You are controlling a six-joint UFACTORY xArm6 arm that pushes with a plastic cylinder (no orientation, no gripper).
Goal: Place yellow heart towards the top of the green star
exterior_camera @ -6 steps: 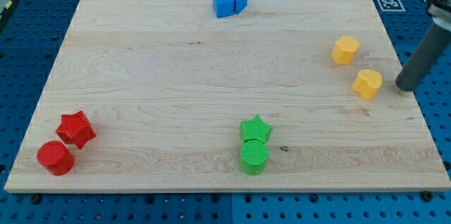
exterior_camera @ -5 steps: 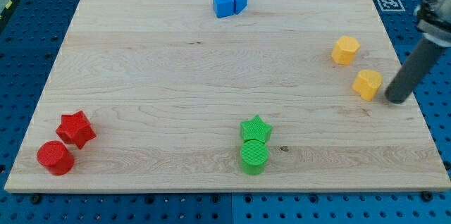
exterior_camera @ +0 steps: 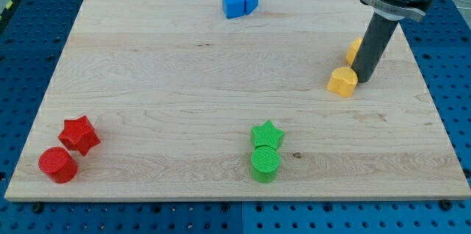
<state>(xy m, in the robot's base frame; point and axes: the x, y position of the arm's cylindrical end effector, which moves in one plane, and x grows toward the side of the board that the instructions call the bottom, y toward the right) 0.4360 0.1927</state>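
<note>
The yellow heart (exterior_camera: 342,82) lies on the wooden board (exterior_camera: 184,94) at the view's right. My tip (exterior_camera: 363,78) touches the heart's right side. The rod partly hides a second yellow block (exterior_camera: 355,48) just above the heart; its shape cannot be made out. The green star (exterior_camera: 267,134) sits near the view's bottom centre, well down and left of the heart. A green cylinder (exterior_camera: 265,164) touches the star from below.
Two blue blocks (exterior_camera: 241,2) sit together at the view's top centre. A red star (exterior_camera: 79,135) and a red cylinder (exterior_camera: 57,164) lie at the bottom left. A printed marker (exterior_camera: 405,3) is off the board's top right corner.
My tip moved left from just inside the board's right edge across the board. It pushed the yellow heart left and slightly up. The rod now covers part of the other yellow block.
</note>
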